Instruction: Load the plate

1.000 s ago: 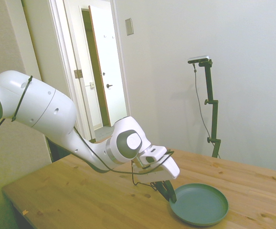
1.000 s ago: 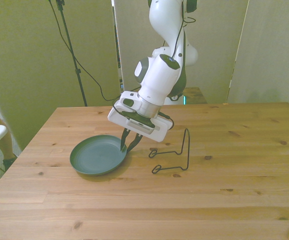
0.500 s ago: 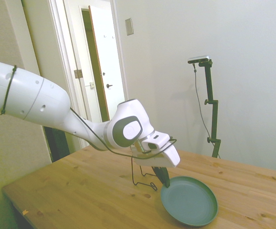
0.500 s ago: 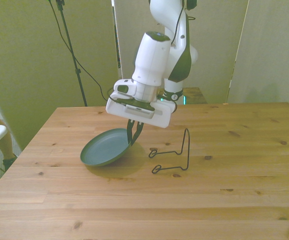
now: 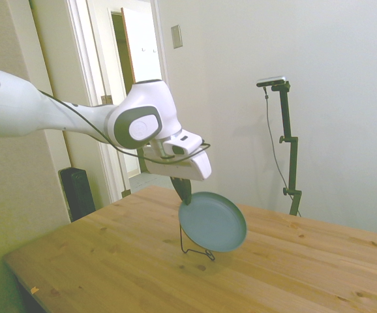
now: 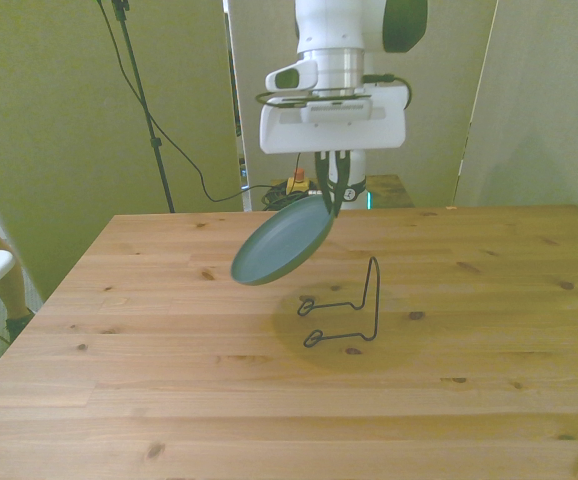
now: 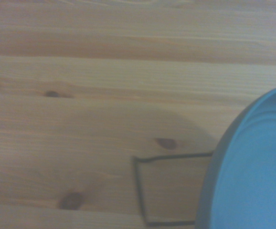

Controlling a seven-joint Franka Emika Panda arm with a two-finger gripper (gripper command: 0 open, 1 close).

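Pincer (image 6: 331,197) clamped on tilted plate (image 6: 282,241) rim, held above wire stand (image 6: 344,308).

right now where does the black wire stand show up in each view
Side view: the thin black wire stand sits on the wooden table, mostly hidden behind the lifted round teal plate.
Front view: the stand is in plain sight at the table's centre, below and to the front view's right of the plate.
Wrist view: part of its wire base shows beside the plate's rim.
Shared landmark: the plate held by the gripper.
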